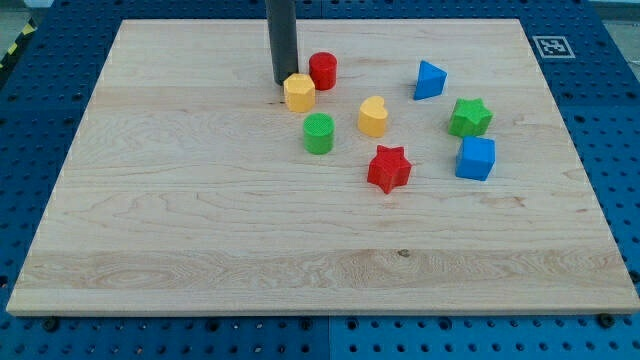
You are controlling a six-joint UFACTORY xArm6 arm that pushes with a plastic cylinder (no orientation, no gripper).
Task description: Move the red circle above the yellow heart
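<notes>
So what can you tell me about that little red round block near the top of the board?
The red circle is a short, upright cylinder with a flat top and finely ribbed sides, and it looks like printed plastic. It stands on the wooden board near the view's top. The yellow hexagon-like block sits close at its lower left, seemingly touching. My tip is just left of it, beside the yellow block. The yellow heart lies below and to its right, clearly apart.

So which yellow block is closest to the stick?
The yellow hexagon, right beside my tip and next to the red circle. The yellow heart sits farther toward the view's right.
</notes>
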